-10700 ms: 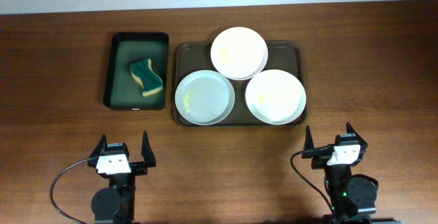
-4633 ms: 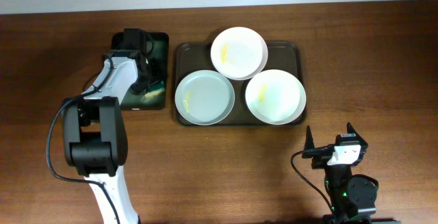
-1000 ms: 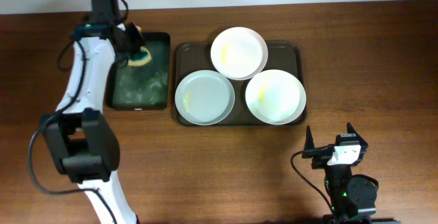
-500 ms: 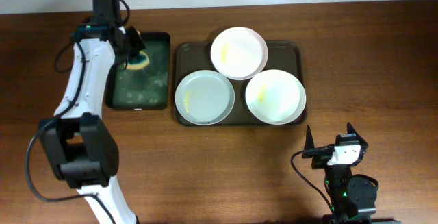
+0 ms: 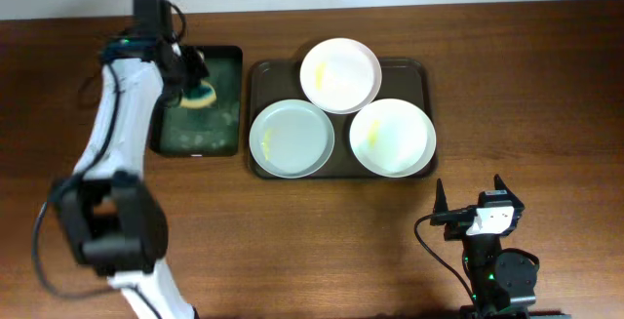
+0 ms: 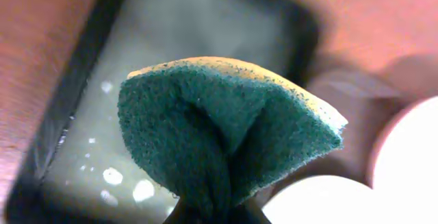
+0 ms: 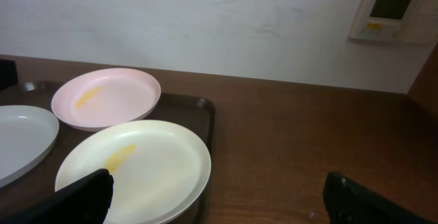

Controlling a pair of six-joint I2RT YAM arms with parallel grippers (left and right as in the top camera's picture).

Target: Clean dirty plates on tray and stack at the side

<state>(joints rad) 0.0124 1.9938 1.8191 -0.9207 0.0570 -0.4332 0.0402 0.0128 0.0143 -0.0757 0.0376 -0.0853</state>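
Left gripper [image 5: 193, 83] is clamped nearly shut on a folded green sponge [image 6: 226, 135] over the bin [image 5: 195, 136]; right gripper [image 5: 470, 195] stands wide, empty.

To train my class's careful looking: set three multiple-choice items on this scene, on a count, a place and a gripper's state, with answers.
1. How many plates lie on the tray? A two; B three; C five.
2. Where is the sponge? A on the tray; B in the left gripper, above the bin; C on a plate.
3. The right gripper is: A open, empty; B shut on a plate; C shut on the sponge.

Answers: 1 B, three white rounds sit there. 2 B, the gripper pinches it over the bin. 3 A, fingers apart, nothing between.
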